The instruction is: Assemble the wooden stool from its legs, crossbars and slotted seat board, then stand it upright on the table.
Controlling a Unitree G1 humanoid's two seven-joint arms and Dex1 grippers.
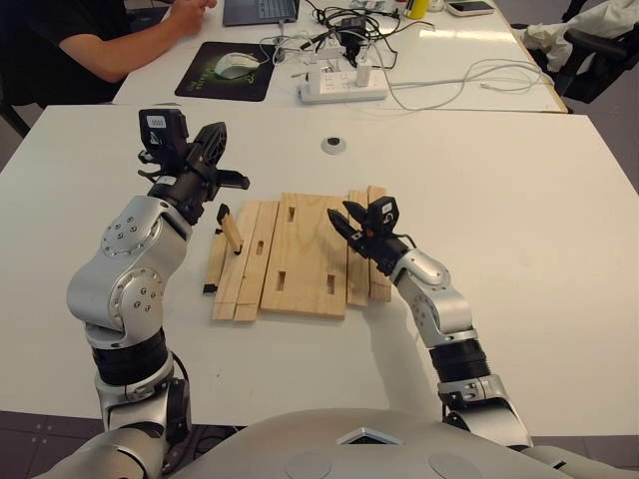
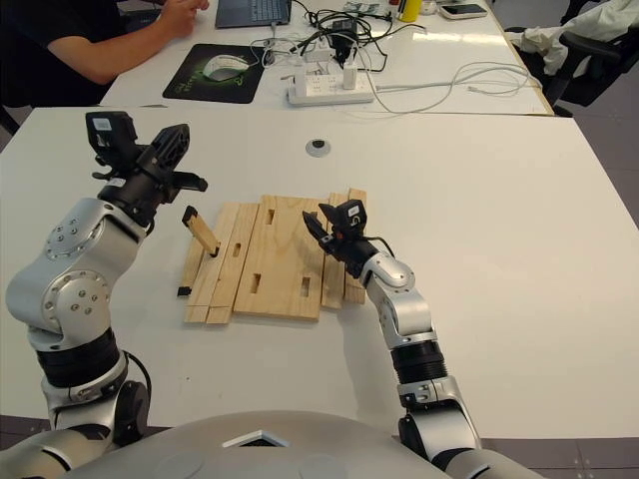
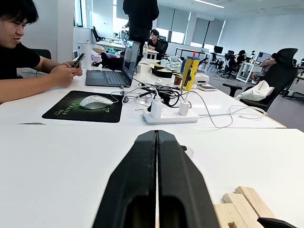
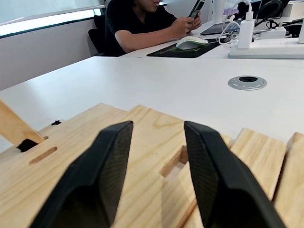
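Right claw (image 1: 351,222) is closest in, fingers spread apart with nothing between them, hanging just over the edge of the slotted seat board (image 1: 305,254). The board lies flat on the white counter (image 1: 519,230). I count three slots showing in it; the claw may be covering another.

Two slats (image 1: 369,264) lie flat just below and past that claw, touching the board. On the board's other side, toward the left claw, lie what look like three more slats (image 1: 243,261). One short wooden piece (image 1: 231,232) sticks up tilted out of them.

Left claw (image 1: 215,150) is raised a bit beyond that tilted piece. Its fingers are pressed together and holding nothing. There's a white sticker (image 1: 157,122) on its wrist unit, print too small to read.

Past both claws there's one round grommet (image 1: 333,145) set in the counter. Farther back, a second counter carries a white power strip (image 1: 342,88) with a tangle of cables, one mouse (image 1: 237,67) on a black pad (image 1: 205,85), and a laptop (image 1: 260,10).
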